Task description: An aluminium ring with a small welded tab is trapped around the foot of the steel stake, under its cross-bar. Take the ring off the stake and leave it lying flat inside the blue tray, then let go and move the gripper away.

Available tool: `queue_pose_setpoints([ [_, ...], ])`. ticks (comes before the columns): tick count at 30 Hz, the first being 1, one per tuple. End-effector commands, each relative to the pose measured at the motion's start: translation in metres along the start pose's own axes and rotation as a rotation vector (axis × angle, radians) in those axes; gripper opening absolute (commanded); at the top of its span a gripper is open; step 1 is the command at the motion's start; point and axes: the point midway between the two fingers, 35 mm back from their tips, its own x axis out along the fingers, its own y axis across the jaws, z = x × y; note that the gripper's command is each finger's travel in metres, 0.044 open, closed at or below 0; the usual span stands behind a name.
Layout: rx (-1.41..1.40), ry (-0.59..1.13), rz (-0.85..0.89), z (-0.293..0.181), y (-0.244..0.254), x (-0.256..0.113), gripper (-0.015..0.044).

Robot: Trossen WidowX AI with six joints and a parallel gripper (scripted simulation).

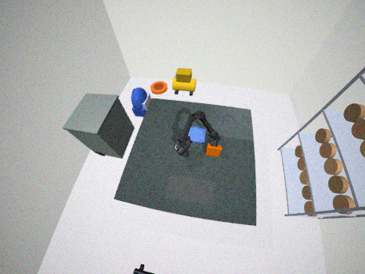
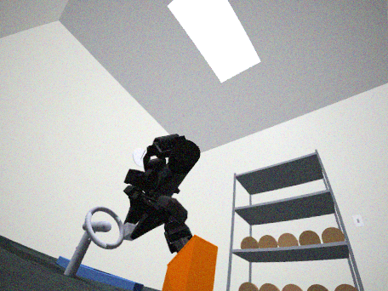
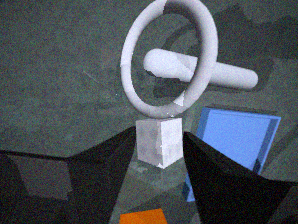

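The blue tray (image 1: 198, 134) (image 2: 102, 276) (image 3: 239, 140) is waiting near the orange block (image 1: 214, 150) (image 2: 193, 265) (image 3: 144, 216). The stake's cross-bar (image 2: 101, 226) (image 3: 235, 76) is running through or just by the raised, tilted ring (image 2: 120, 241) (image 3: 131, 91); which, I cannot tell. The gripper (image 2: 129, 233) (image 3: 159, 134) is clamping its tab (image 2: 128, 231) (image 3: 150, 140). A hurried pull could be snagging the ring on the bar and twisting the tab loose.
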Motion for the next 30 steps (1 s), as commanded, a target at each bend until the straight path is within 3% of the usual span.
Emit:
queue_pose_setpoints([
  [1, 0.003, 0.003, 0.001, 0.0, 0.003, -0.001, 0.0],
  [30, 0.004, 0.003, 0.003, 0.002, 0.023, -0.008, 0.0],
])
